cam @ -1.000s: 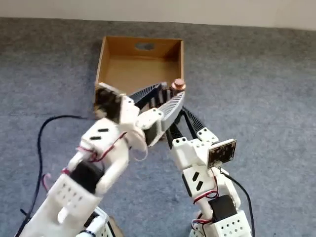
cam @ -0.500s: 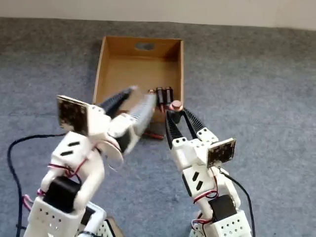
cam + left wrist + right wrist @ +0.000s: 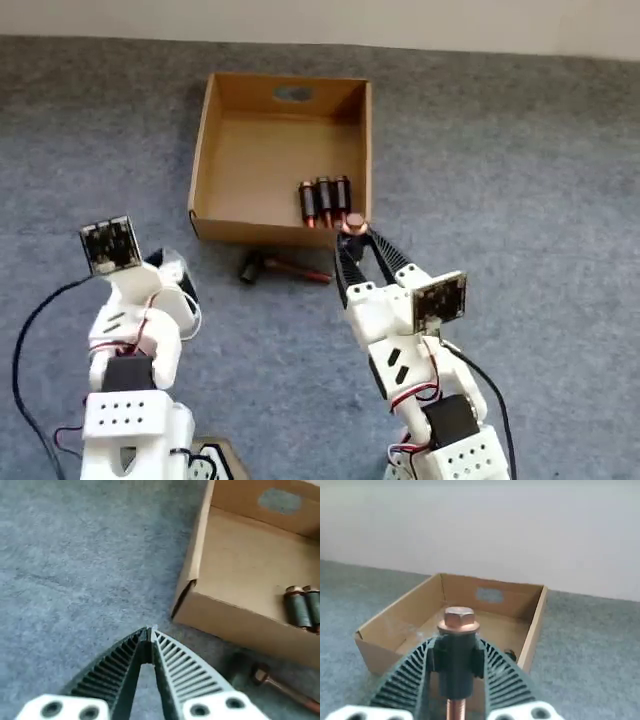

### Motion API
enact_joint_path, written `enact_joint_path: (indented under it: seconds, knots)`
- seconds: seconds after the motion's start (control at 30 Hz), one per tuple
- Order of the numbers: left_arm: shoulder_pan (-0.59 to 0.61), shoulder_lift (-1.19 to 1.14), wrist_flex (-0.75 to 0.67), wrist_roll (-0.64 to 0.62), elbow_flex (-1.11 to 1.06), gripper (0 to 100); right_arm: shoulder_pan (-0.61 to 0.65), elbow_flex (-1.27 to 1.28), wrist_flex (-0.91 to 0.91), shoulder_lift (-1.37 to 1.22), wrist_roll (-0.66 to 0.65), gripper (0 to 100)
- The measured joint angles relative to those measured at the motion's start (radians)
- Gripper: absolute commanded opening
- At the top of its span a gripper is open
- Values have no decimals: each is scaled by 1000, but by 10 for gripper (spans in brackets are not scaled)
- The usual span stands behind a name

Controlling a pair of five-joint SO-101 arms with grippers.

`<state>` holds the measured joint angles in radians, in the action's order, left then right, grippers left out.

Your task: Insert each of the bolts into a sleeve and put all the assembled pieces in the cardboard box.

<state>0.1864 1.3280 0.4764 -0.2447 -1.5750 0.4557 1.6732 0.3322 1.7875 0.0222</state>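
Grip: right gripper (image 3: 456, 647) pinches a dark sleeve (image 3: 453, 672) between its fingers, with a copper bolt (image 3: 458, 618) standing through it, head up and shank showing below.
Held piece: in the high view it sits over the front wall of the cardboard box (image 3: 240, 95), near the right corner, at 5 o'clock from the box's middle.
Risk, release: let go here, the piece would likely strike the rim and could tumble onto the carpet (image 3: 520, 180). It probably needs carrying further toward 12 o'clock first.
Risk, bolt: the bolt looks only slipped in, so tipping the sleeve could let it slide out.
Risk, crowding: three finished pieces (image 3: 325, 200) lie side by side inside the box, at 11 o'clock from the gripper. A drop onto them might knock them about.
Right arm (image 3: 400, 310): stretched toward 12 o'clock, fingers pointing at the box.
Left gripper (image 3: 150, 631): fingers pressed together, holding nothing, above carpet off the box's front left corner.
Left arm (image 3: 130, 320): folded back over its base, at 9 o'clock from the right arm.
Leftovers: loose sleeve (image 3: 251, 267) and loose bolt (image 3: 300, 271) lie on the carpet near the front wall, at 9 o'clock from the right gripper. I cannot tell whether they touch.
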Motion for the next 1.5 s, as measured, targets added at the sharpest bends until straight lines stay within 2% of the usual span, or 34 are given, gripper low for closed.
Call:
enact_joint_path:
  seconds: [0.13,0.3,0.4,0.73,0.87,1.07,1.27,1.4,1.5]
  knots:
    - [8,0,-107,2,-98,26,0,-2,117,0,0,7]
    - [8,0,-180,2,-109,24,-72,-95,281,0,0,7]
    - [6,0,-198,2,-109,24,-107,-186,295,0,0,7]
    - [6,0,-201,2,-109,24,-110,-526,295,-74,0,7]
    - [6,0,-201,2,-109,25,-112,-690,262,-270,0,7]
    - [6,0,-201,2,-109,27,-110,-839,58,-704,14,7]
    - [6,0,-201,2,-109,25,-106,-980,-35,-1146,219,7]
    - [6,0,-201,2,-109,24,-28,-1085,-35,-1393,230,7]
    - [6,0,-201,2,-109,24,51,-1143,-37,-1539,169,7]
